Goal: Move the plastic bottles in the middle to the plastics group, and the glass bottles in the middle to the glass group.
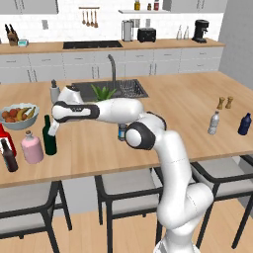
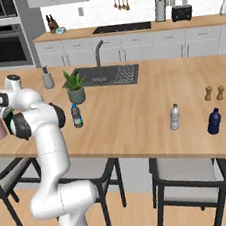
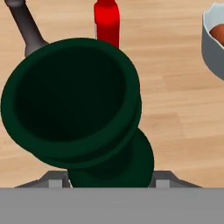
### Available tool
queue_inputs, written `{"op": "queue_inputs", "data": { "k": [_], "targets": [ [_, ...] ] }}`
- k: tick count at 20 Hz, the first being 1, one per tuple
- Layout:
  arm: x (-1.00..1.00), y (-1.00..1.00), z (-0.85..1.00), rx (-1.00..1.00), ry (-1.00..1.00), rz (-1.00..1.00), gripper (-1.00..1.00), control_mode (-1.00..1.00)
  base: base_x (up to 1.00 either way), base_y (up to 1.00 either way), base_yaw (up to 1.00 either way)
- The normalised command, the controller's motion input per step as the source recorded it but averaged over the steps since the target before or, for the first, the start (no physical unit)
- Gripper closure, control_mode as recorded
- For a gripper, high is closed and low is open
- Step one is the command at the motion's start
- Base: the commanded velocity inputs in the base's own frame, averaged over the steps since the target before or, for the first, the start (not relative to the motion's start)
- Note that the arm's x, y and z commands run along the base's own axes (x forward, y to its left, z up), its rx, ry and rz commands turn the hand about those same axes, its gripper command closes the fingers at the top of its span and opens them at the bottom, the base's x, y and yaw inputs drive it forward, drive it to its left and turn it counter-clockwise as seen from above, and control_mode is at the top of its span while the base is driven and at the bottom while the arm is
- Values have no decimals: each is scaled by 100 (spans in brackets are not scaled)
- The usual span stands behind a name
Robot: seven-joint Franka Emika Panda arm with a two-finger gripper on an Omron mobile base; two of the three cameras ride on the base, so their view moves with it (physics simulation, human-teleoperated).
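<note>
Bottle of dark green glass, tall and slim like a wine bottle (image 1: pixel 49 140), upright at the left end of the light wooden tabletop (image 1: pixel 173 113), open mouth large and close in the hand view. Clamped low on its neck by the tool (image 1: pixel 53 128), one finger tip pressed to each side. Just left of it, a squat pink bottle with a silvery cap (image 1: pixel 32 148). Left again, at the tabletop's edge, a bright red bottle (image 1: pixel 4 138) and a slim dark brown bottle (image 1: pixel 9 157), close together. Farther back on that side, a grey bowl of fruit (image 1: pixel 19 117). Toward the middle, a small clear water bottle with blue cap and label (image 2: pixel 76 116), standing alone. Well apart at the right end, a greyish clear bottle (image 2: pixel 174 117) and a squat dark blue bottle (image 2: pixel 214 121).
</note>
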Motion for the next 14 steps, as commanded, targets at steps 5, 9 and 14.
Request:
{"op": "queue_inputs", "data": {
  "k": [5, 9, 14],
  "targets": [
    [0, 0, 0, 0, 0, 0, -100, -100, 0, 0, 0],
    [0, 3, 1, -2, 2, 0, -100, -100, 0, 0, 0],
    [0, 2, 12, -3, 0, 0, -100, -100, 0, 0, 0]
  ]
}}
